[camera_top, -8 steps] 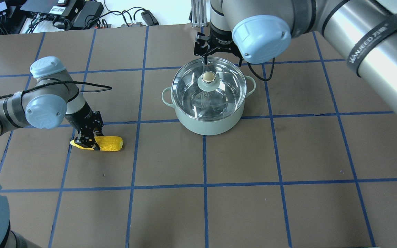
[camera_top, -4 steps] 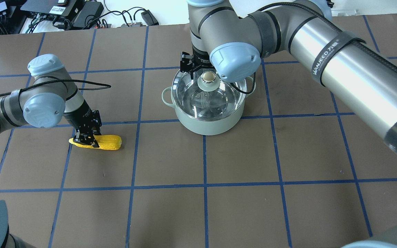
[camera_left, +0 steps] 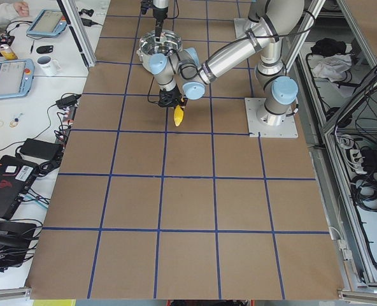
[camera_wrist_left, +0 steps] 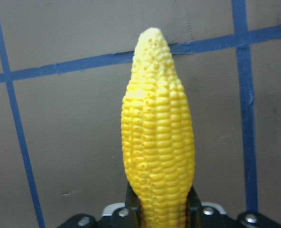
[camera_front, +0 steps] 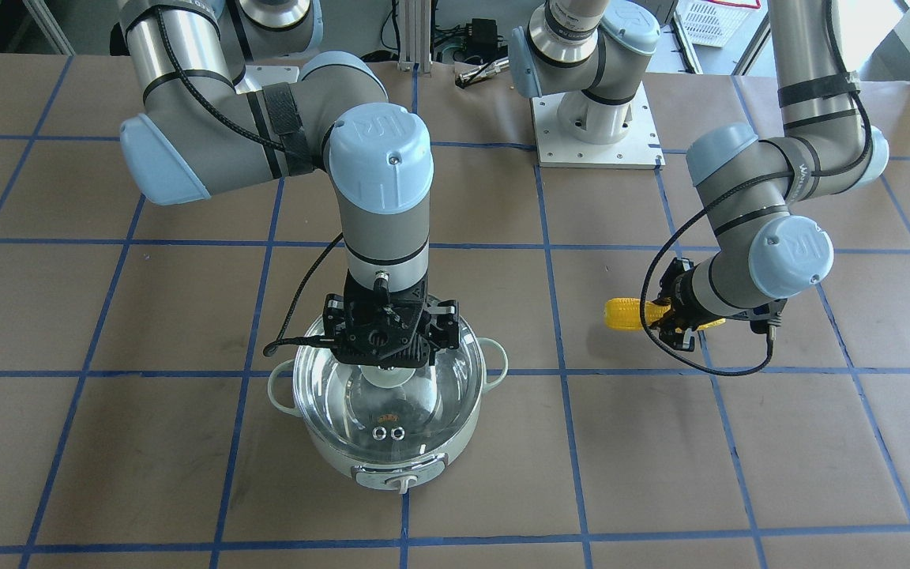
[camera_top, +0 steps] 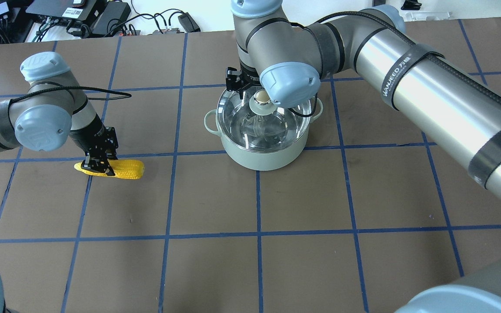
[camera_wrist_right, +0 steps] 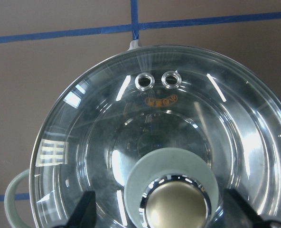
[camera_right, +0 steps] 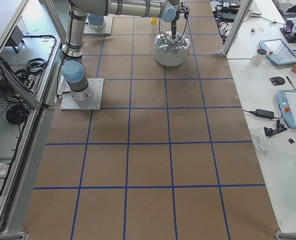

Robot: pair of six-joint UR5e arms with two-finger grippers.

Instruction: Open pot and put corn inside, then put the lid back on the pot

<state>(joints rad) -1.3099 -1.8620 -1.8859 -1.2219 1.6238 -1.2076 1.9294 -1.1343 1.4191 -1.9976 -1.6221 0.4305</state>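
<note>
Since a second ago my left gripper has carried the corn slightly leftward, and my right gripper has come down over the lid seated on the pot. Left fingers clamp the corn about its middle; either end could sag or twist out. Bare table lies between corn and pot. Right fingers stand wide either side of the knob, not touching; closing off-centre could skid the glass lid against the rim.
</note>
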